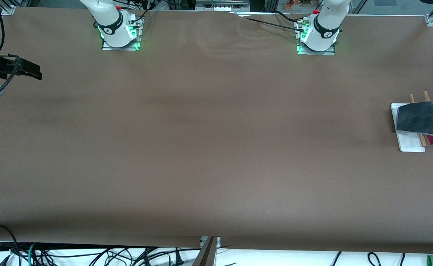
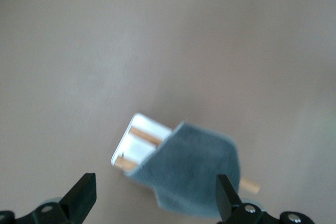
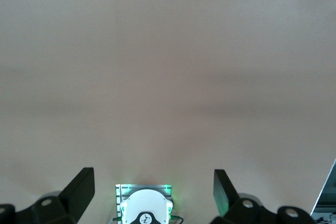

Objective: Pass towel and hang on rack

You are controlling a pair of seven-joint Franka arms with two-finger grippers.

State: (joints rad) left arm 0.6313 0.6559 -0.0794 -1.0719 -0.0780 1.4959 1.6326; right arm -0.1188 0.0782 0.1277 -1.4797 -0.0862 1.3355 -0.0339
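**Towel draped on the rack**

The towel [image 1: 419, 119] hangs over the two wooden rods of the rack [image 1: 410, 145], at the left arm's end of the table [image 1: 209, 147]. Left gripper [image 2: 152, 200] hovers above the rack, fingers wide apart, holding nothing. Right gripper [image 3: 152, 198] waits over the right arm's end of the table, equally spread and empty.

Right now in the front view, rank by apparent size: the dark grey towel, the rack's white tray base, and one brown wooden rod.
1. Dark grey towel, draped over the rods.
2. White tray base, partly hidden beneath it.
3. Brown wooden rod, mostly covered, so unsure.
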